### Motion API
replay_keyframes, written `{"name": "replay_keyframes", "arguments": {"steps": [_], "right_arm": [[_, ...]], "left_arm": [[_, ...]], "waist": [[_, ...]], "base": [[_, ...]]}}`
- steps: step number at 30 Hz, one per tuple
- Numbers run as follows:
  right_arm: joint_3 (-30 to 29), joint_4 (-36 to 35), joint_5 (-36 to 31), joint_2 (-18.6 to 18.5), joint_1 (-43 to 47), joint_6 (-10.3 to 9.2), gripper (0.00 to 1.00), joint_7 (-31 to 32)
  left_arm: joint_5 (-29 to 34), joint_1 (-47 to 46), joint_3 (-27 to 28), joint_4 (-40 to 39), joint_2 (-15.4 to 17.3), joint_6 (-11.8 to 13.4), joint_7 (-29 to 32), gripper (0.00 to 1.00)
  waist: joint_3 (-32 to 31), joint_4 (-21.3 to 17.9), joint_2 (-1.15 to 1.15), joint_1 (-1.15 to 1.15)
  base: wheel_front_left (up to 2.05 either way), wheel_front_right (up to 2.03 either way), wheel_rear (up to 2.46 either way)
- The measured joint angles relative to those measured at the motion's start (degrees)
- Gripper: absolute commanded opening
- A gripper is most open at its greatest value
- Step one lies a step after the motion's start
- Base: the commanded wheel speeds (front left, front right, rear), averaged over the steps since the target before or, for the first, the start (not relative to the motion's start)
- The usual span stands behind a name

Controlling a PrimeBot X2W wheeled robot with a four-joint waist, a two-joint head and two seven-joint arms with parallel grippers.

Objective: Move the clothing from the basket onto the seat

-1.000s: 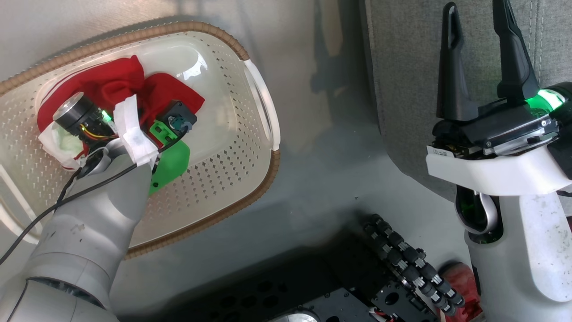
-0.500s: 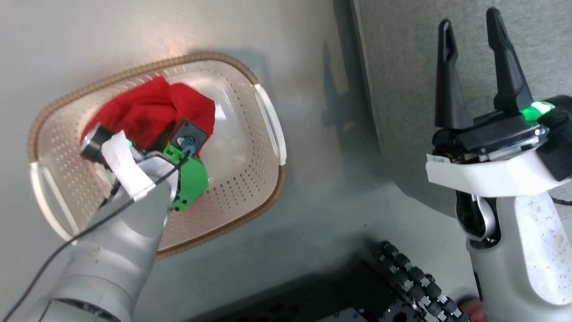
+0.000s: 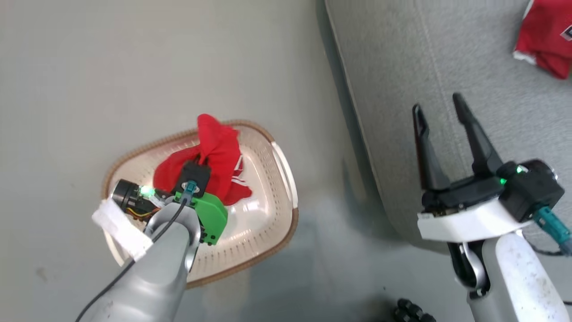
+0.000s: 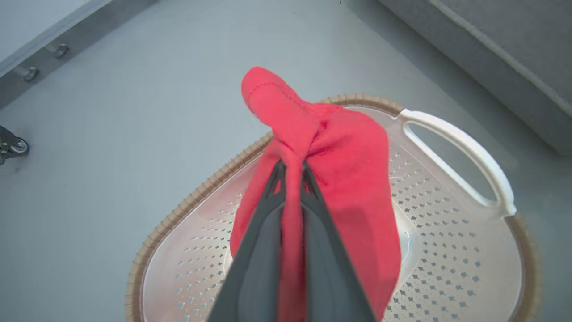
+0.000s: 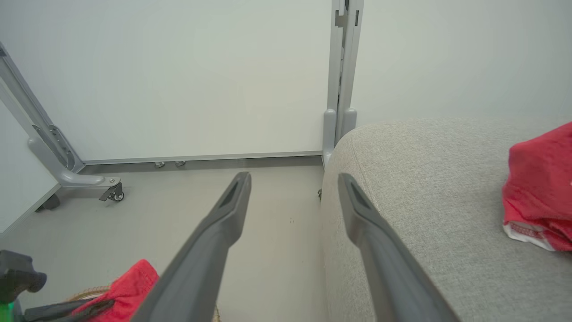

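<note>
A red garment (image 3: 214,156) with white stripes hangs bunched above the cream basket (image 3: 268,223) on the floor. My left gripper (image 4: 291,167) is shut on a fold of this red garment (image 4: 339,179), and its tail drapes down into the basket (image 4: 447,268). A second red piece (image 3: 543,38) lies on the grey seat (image 3: 402,67) at the far right; it is also the red piece (image 5: 538,197) on the seat (image 5: 424,179) in the right wrist view. My right gripper (image 3: 440,112) stands open over the seat's near edge, holding nothing.
A grey frame on castors (image 5: 76,179) and a vertical post (image 5: 342,67) stand by the white wall behind the floor. The basket's white handle (image 4: 460,147) faces the seat. Bare grey floor (image 3: 111,67) surrounds the basket.
The left gripper has lifted the red garment up out of the basket's bottom. The head camera has pulled back and up, so basket and seat look smaller and shifted.
</note>
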Motion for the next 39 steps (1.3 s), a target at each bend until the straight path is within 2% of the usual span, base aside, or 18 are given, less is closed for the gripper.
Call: {"name": "replay_keyframes", "arguments": {"steps": [8, 21, 28, 39], "right_arm": [[1.9, 1.8, 0.0, -1.2, 5.0, 0.01, 1.00, 0.0], [4.8, 3.6, 0.2, -2.3, 11.3, 0.00, 1.00, 0.0], [5.7, 3.7, 0.6, -2.7, 12.4, 0.00, 1.00, 0.0], [7.2, 3.8, 1.1, -3.5, 12.7, 0.00, 1.00, 0.0]], "left_arm": [[-1.3, 11.5, 2.7, -18.2, 3.4, 1.8, -0.1, 0.00], [-1.5, 21.7, 4.5, -39.9, 6.2, 3.8, -0.1, 0.00], [-1.5, 23.5, 4.2, -46.5, 7.2, 3.8, -0.2, 0.00], [-1.3, 23.8, 1.9, -50.0, 7.1, 3.0, 0.9, 0.00]], "waist": [[-11.4, 1.0, 0.00, 0.00], [-26.7, 1.3, 0.00, 0.00], [-31.1, 1.0, 0.00, 0.00], [-31.7, -0.1, 0.00, 0.00]], "base": [[0.00, 0.00, 0.00], [0.00, 0.00, 0.00], [0.00, 0.00, 0.00], [0.00, 0.00, 0.00]]}}
